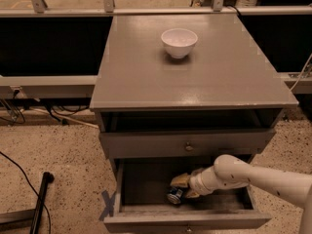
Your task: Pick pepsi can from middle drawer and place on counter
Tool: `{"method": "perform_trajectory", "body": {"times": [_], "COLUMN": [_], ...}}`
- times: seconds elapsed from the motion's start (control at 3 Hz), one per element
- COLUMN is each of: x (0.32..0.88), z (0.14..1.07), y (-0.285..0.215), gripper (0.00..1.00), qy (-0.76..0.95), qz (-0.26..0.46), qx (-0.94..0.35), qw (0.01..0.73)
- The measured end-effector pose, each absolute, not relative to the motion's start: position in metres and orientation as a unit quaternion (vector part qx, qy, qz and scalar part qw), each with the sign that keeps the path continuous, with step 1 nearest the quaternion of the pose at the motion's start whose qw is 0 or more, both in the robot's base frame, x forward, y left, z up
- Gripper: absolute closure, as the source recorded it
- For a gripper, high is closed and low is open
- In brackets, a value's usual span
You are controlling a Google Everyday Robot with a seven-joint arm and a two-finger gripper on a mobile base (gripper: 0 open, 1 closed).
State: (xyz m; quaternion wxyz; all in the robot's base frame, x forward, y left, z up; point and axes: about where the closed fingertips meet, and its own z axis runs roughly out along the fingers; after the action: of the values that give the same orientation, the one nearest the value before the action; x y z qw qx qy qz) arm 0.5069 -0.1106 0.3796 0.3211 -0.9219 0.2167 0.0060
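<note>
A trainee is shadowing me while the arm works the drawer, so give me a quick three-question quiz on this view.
1. True or false: the pepsi can is inside the open middle drawer.
2. What stands on the counter? A) white bowl B) mug C) plate
3. Where is the gripper?
Key: 1 true. 2 A. 3 Inside the middle drawer, right at the pepsi can.

Looks like a robotics test lab: speckled floor (63, 150), loose cables (19, 165), a metal rail (146, 11) beyond the tabletop's (195, 82) far edge, and a robot claw (182, 187) down inside the open middle drawer (185, 222).
</note>
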Motion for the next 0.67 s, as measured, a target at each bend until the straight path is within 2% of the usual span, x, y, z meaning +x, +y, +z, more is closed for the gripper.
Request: {"method": "perform_trajectory", "body": {"times": [0.33, 0.67], "x": [0.505, 0.504], "z": [0.385, 0.408], "y": [-0.115, -0.111], "gripper": [1.0, 1.0], "qy": [0.221, 0.223], "qz": [0.002, -0.007], "qx": [-0.918, -0.893], "qw": [0.329, 0.39]}}
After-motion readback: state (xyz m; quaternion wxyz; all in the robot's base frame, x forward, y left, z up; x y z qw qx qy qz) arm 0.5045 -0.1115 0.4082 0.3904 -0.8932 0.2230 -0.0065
